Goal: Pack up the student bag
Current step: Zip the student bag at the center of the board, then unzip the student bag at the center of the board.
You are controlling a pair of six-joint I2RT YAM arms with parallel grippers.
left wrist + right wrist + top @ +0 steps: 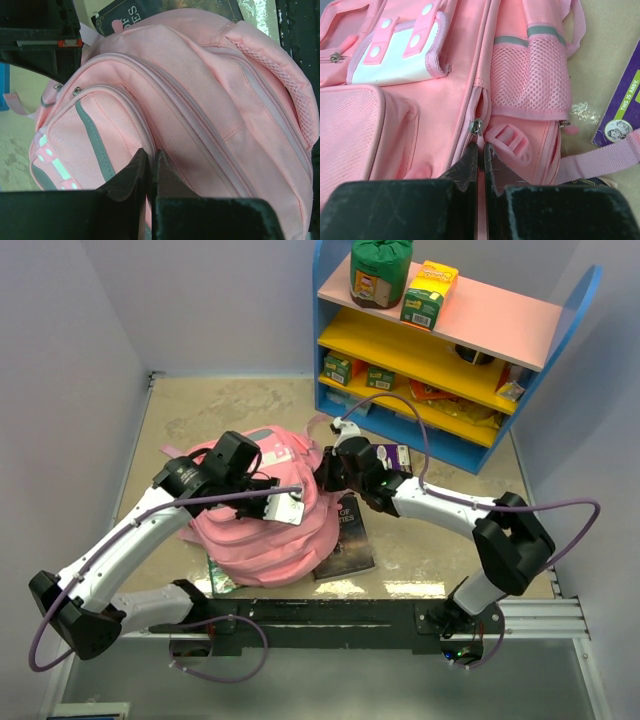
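The pink student bag [262, 530] lies in the middle of the table. My left gripper [287, 502] is over its top; in the left wrist view the gripper [151, 156] is shut, pinching a fold of the bag's fabric [200, 110] beside a zipper seam. My right gripper [327, 476] is at the bag's right end. In the right wrist view the gripper [481, 147] is shut on the pink pull tab just below a grey zipper slider [477, 125] of the bag [445, 85]. The zipper is slightly parted above the slider.
A dark book [346, 540] lies partly under the bag's right side. A purple booklet [621, 112] lies on the table to the right. A blue shelf [520, 390] with boxes and packets stands at the back right. A green flat item [221, 580] sticks out under the bag's near edge.
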